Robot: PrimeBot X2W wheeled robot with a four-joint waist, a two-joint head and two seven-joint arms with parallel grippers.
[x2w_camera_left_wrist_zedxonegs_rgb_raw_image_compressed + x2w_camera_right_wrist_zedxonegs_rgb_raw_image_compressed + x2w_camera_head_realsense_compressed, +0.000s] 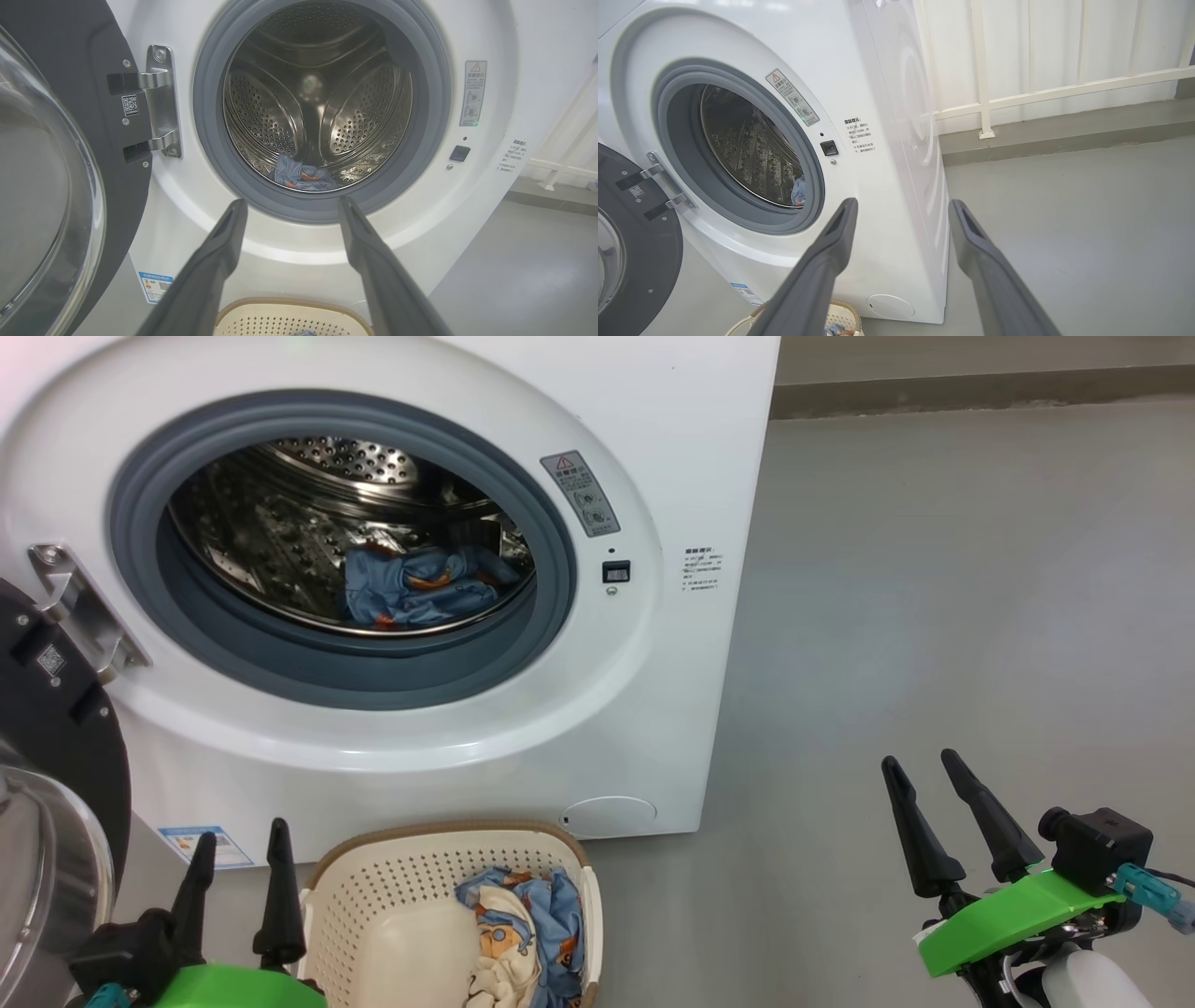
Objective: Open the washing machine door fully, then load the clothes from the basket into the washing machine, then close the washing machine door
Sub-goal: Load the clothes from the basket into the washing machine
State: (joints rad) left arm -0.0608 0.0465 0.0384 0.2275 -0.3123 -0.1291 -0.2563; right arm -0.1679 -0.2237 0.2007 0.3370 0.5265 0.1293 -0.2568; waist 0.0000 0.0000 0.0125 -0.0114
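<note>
In the head view, the big white front-loading washing machine (653, 429) is filling the upper left of the frame. Its round door (65, 747), with its glossy black rim and clear glass bowl, is standing open at the left edge. Some of the light blue clothes (420, 586) with orange-brown patches are lying in the steel perforated drum (280, 523). The rest, with a cream-white piece, are sitting in the right part of the small cream-white perforated plastic basket (373, 887) at the bottom centre. I am holding my left gripper (241, 840) wide and empty at the lower left, just beside the basket. My right gripper (922, 767) is also spread wide and empty at the lower right, over the grey floor (934, 569).

In the left wrist view, my left gripper (292, 203) is pointing at the drum opening. The clothes (303, 177) are resting low in the drum (364, 116), the door (117, 28) is at the left and the basket (252, 310) rim is at the bottom edge.

In the right wrist view, my right gripper (902, 204) is aiming at the washing machine (887, 70) corner. A scrap of blue clothes (798, 191) is showing in the drum, the door (649, 242) is at the lower left and the basket (843, 310) is at the bottom.
</note>
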